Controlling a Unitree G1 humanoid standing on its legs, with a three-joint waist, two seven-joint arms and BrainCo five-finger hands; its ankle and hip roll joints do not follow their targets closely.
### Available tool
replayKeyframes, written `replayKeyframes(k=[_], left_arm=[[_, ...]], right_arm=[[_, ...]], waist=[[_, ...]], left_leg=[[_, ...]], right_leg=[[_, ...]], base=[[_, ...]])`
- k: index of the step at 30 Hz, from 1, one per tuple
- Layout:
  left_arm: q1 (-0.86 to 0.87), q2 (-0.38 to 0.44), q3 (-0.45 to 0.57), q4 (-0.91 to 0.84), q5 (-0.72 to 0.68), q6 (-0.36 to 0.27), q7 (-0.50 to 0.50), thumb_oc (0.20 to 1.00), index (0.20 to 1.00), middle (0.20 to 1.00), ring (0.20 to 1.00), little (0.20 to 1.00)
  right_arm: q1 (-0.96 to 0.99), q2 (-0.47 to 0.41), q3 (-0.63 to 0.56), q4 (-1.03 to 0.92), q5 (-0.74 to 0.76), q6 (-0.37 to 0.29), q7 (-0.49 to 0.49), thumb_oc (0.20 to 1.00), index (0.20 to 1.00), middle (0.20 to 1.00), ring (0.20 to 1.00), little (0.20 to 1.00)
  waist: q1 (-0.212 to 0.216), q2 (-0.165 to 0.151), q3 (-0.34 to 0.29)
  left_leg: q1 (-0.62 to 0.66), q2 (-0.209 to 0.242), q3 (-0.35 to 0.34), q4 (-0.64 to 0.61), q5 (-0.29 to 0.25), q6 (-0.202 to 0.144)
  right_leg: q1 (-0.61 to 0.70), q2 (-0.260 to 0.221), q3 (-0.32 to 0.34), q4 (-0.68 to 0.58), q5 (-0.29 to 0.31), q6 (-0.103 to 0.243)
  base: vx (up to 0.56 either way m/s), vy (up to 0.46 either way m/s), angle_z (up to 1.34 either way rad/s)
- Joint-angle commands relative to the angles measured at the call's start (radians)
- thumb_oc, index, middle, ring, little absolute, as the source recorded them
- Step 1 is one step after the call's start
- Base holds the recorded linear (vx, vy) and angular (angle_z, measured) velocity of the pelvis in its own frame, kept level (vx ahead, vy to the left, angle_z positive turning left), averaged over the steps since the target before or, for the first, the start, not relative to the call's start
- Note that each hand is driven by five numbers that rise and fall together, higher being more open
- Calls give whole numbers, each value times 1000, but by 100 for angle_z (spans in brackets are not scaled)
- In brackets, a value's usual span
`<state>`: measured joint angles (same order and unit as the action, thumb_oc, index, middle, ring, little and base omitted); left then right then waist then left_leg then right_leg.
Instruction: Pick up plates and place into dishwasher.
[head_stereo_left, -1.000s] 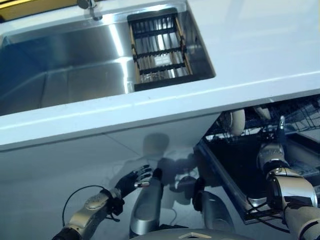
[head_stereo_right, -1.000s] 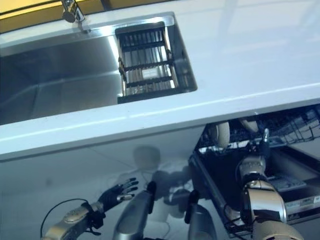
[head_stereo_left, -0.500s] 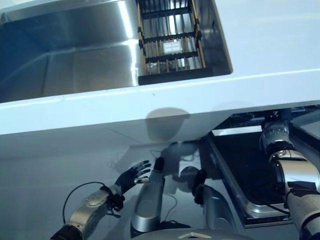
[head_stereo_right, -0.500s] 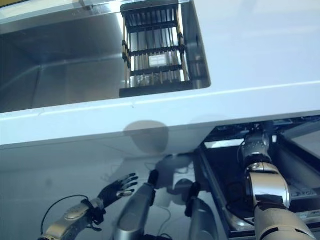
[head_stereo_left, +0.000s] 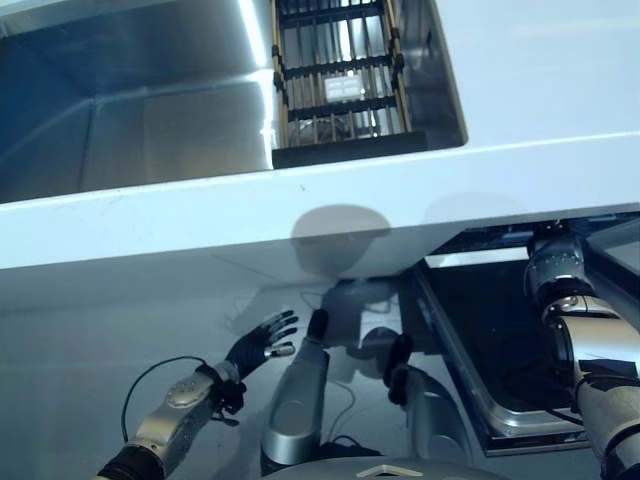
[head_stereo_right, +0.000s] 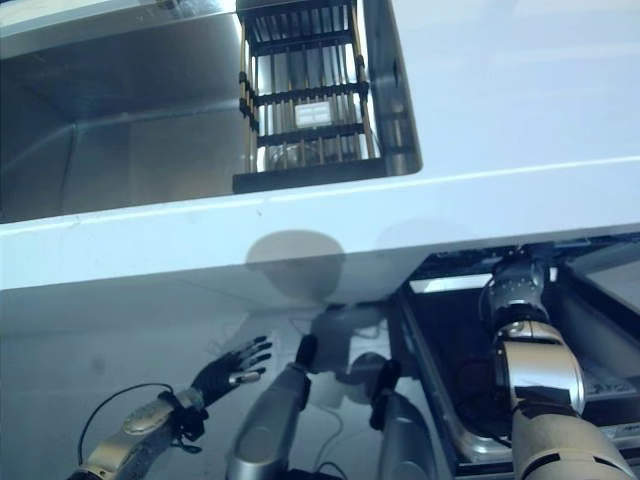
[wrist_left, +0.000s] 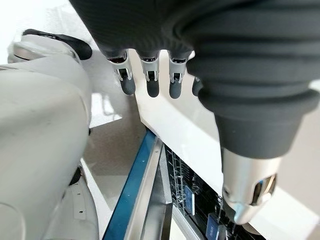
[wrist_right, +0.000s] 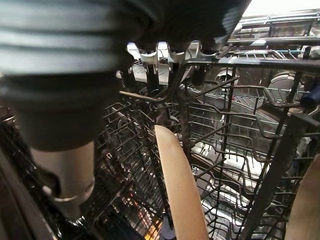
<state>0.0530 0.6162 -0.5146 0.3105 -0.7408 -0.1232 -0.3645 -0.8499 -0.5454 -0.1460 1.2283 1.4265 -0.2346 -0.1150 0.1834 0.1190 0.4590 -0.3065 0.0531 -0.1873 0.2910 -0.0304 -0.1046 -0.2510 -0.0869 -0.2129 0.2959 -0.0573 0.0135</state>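
While a tan plate (wrist_right: 180, 190) is stood on edge in the dishwasher rack (wrist_right: 240, 150) | right hand (wrist_right: 165, 60) is hooked on a rack wire | left hand (head_stereo_left: 262, 342) is held spread, empty.

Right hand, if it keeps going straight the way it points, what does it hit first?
Likely the dishwasher rack: the right hand already has its fingertips at the top wires. The beige plate stands just below that line; depth is unclear.

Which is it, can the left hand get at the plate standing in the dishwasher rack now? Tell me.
Probably not. The left hand hangs open low by the cabinet front, away from the rack, where the plate stands beside the right hand.
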Motion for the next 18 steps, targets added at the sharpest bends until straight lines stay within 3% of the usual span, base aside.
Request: replayKeyframes(k=[1,9,18], left_arm=[[57,17,38,-80,-29,-56,-20,1000,1000,1000,1000,1000],[106,-28,51,-47,-8,-59,-19,1000,1000,1000,1000,1000],[158,-36,92,-16,24,-38,-40,1000,1000,1000,1000,1000]], right_arm=[[-13,-59,-7,-58,69,-20,70,1000,1000,1000,1000,1000],[151,14,-87,-131,213,-3,179,1000,1000,1000,1000,1000],[321,44,-116,-161,230,31,302,1000,1000,1000,1000,1000]], waist=[[21,-26,-57],[1,-48,-93],[-15,-72,-140]], left_leg=[[-52,11,27,44,29,59],[-3,1,59,71,-13,74],[54,1,99,57,-33,88]], right_leg=[[40,-9,48,-43,51,14],[97,-21,80,-73,65,29],[160,-38,108,-127,94,61]], base=[[-24,92,-8],[32,57,-14],[30,13,-11]])
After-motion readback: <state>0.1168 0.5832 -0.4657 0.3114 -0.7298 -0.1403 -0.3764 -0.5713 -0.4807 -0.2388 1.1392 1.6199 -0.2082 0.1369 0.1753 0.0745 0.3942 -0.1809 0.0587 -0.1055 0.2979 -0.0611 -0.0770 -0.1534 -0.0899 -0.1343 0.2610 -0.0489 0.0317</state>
